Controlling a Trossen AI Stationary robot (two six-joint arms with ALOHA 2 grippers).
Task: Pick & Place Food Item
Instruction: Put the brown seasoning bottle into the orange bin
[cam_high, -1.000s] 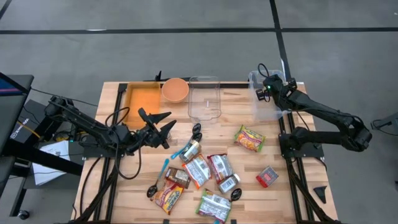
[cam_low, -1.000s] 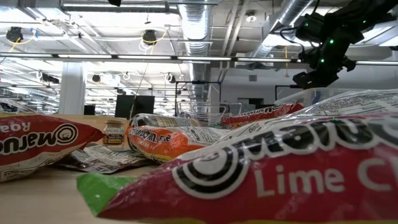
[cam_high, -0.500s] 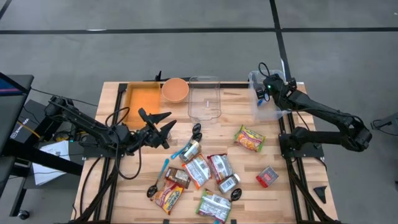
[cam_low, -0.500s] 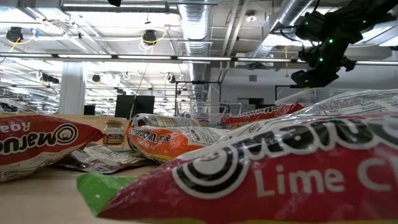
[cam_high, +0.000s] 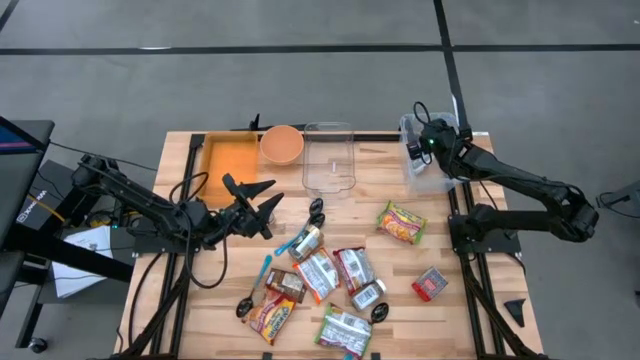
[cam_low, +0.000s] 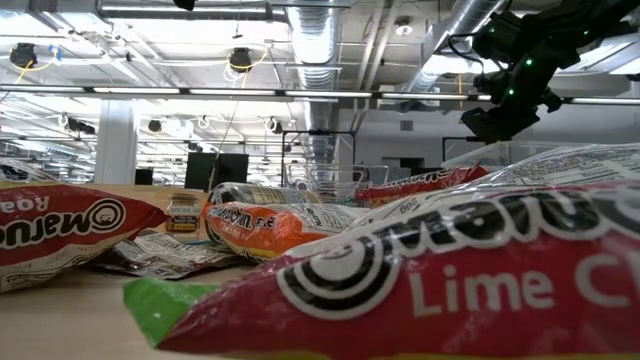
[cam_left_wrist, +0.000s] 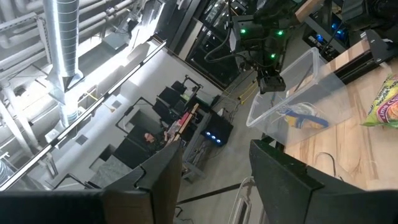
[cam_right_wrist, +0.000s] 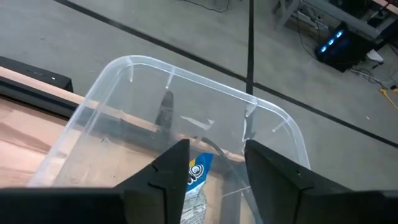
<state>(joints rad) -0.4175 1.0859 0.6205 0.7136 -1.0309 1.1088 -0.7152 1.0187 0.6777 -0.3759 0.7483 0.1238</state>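
My right gripper (cam_high: 420, 150) (cam_right_wrist: 214, 152) hangs open over the clear bin (cam_high: 408, 125) (cam_right_wrist: 186, 71) at the table's far right corner. A blue-and-white packet (cam_right_wrist: 199, 174) (cam_left_wrist: 300, 118) lies inside that bin, below the gap between the fingers and apart from them. My left gripper (cam_high: 268, 205) (cam_left_wrist: 214, 155) waits open and raised over the table's left middle, holding nothing. Several food packets, such as a green-edged noodle pack (cam_high: 402, 222) and a red pack (cam_high: 431, 285), lie flat on the wooden table (cam_high: 200, 300).
A clear tub (cam_high: 329, 158), an orange bowl (cam_high: 282, 143) and an orange tray (cam_high: 230, 160) stand along the far edge. Noodle packs (cam_high: 320, 275), small jars and spoons are scattered over the near middle. In the low view, packets (cam_low: 420, 280) fill the foreground.
My right gripper has turned a little above the clear bin, swinging slightly toward the table's left. The pale blue packet that showed at its fingertips in the high view is gone from there.
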